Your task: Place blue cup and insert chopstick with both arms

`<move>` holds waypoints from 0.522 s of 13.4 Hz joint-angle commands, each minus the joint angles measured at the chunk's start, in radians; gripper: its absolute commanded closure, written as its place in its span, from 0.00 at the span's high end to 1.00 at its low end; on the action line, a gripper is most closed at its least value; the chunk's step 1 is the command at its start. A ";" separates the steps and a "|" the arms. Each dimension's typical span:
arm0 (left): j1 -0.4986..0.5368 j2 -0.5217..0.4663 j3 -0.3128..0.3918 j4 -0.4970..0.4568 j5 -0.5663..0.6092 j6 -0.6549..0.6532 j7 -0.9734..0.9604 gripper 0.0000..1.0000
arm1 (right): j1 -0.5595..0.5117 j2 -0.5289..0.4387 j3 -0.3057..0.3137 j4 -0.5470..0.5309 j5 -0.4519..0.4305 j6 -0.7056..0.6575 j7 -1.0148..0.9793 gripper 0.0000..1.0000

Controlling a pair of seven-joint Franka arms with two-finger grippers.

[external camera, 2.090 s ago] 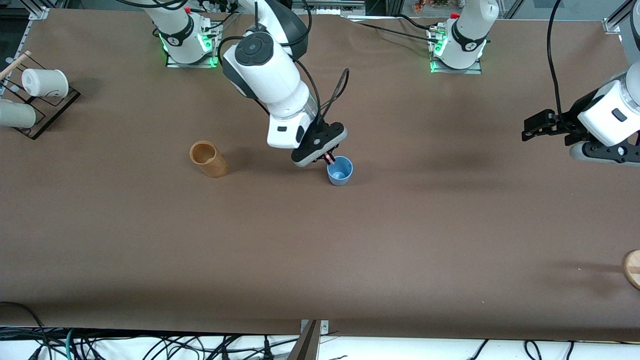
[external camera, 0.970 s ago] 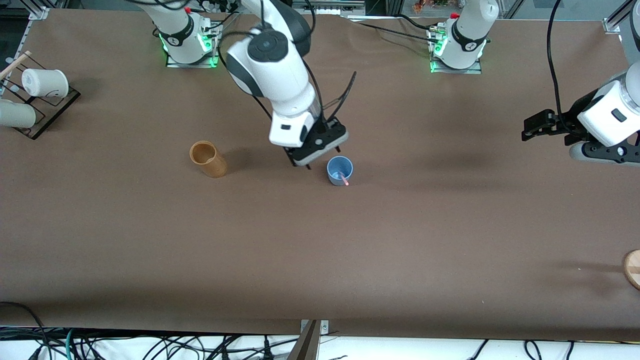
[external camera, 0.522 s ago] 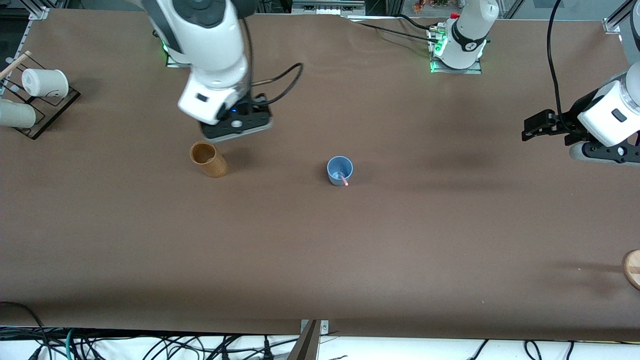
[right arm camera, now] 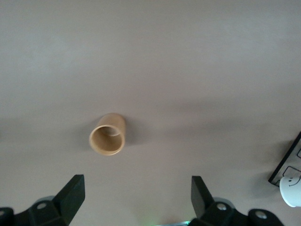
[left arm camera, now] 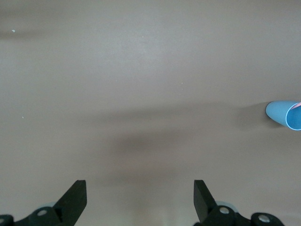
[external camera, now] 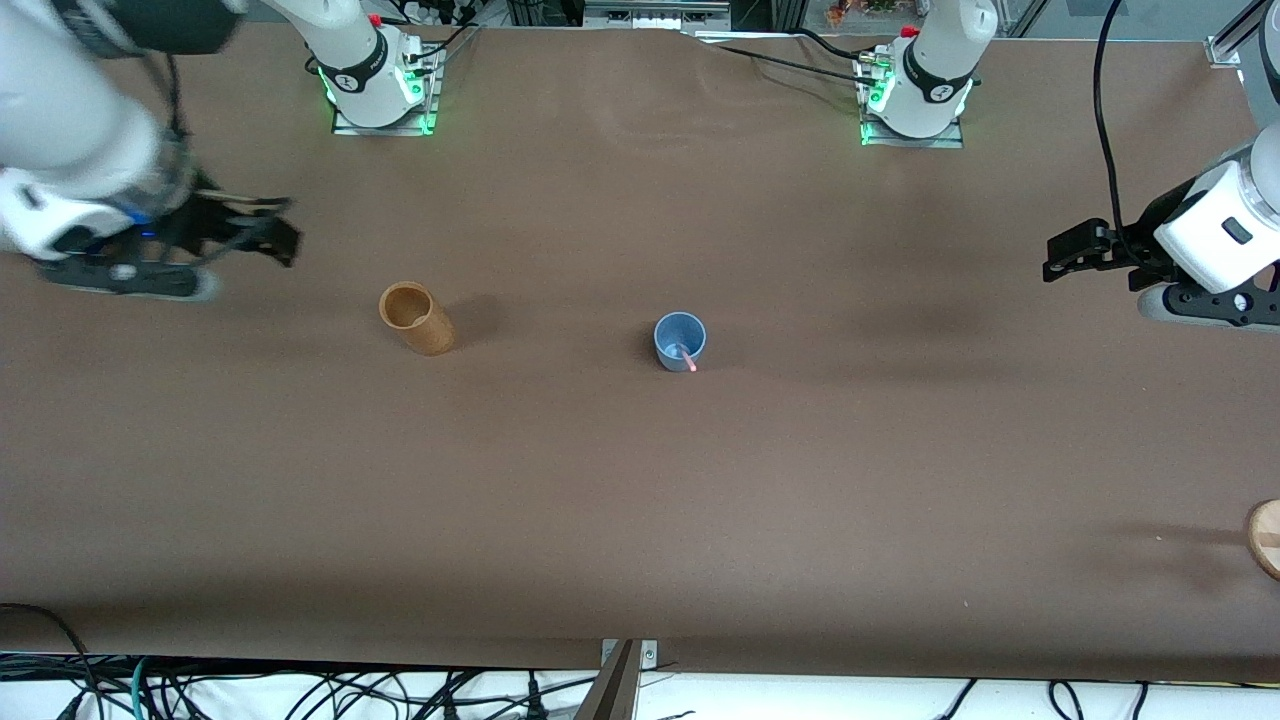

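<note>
1. At mid-bench, the blue cup [external camera: 680, 340] stands upright (chopstick [external camera: 686, 356] inside, leaning on the rim).
2. Right end effector [external camera: 262, 228]: open, empty, over the bench's right-arm end.
3. Left end effector [external camera: 1068, 255]: open, empty, waiting over the left-arm end.

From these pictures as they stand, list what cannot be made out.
- Front view: the wooden disc and the right arm are cut by the edges.
- Front view: the chopstick foot is hidden inside the blue cup.
- Left wrist view: the blue cup is cut off.
- Right wrist view: the white cup is cut off.
</note>
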 commanded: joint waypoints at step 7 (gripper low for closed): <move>-0.004 -0.003 0.003 0.003 0.002 -0.009 0.019 1.00 | -0.204 -0.204 0.036 -0.268 0.093 0.182 -0.244 1.00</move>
